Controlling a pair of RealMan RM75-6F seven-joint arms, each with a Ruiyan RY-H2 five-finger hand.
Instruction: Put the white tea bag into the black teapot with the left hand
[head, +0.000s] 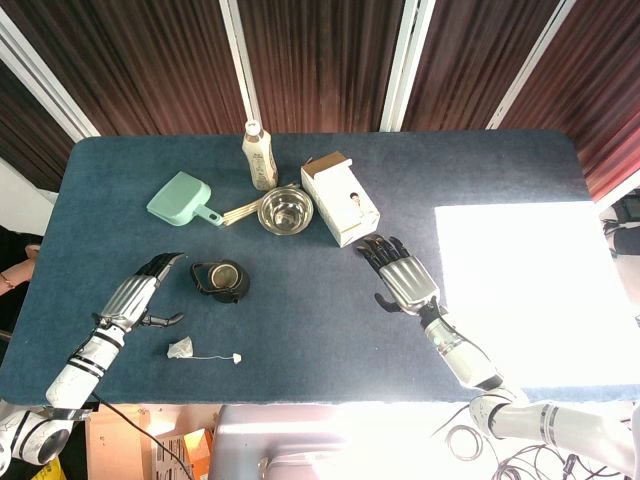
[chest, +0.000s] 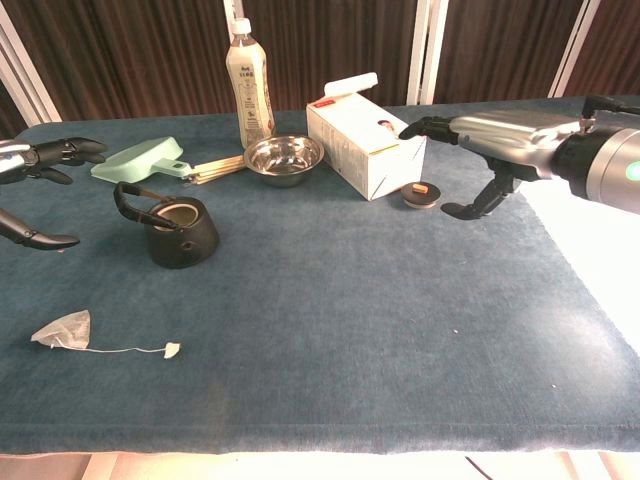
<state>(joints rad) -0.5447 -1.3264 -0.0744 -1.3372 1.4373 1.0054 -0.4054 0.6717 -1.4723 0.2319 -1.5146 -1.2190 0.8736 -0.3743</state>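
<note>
The white tea bag (head: 182, 348) (chest: 64, 330) lies flat on the blue table near its front left, its string trailing right to a small tag (head: 237, 357) (chest: 171, 349). The black teapot (head: 223, 281) (chest: 178, 232) stands lidless behind it, handle to the left. My left hand (head: 140, 290) (chest: 40, 165) hovers open left of the teapot and beyond the tea bag, fingers spread, holding nothing. My right hand (head: 400, 275) (chest: 490, 140) hovers open at centre right, beside the white box.
A white carton box (head: 341, 198) (chest: 365, 145), steel bowl (head: 285, 210) (chest: 284, 158), drink bottle (head: 259, 155) (chest: 249, 85), green dustpan (head: 181, 199) (chest: 140, 160) and wooden sticks (head: 240, 211) line the back. A small round lid (chest: 421, 194) lies by the box. Bright glare covers the table's right (head: 520, 290).
</note>
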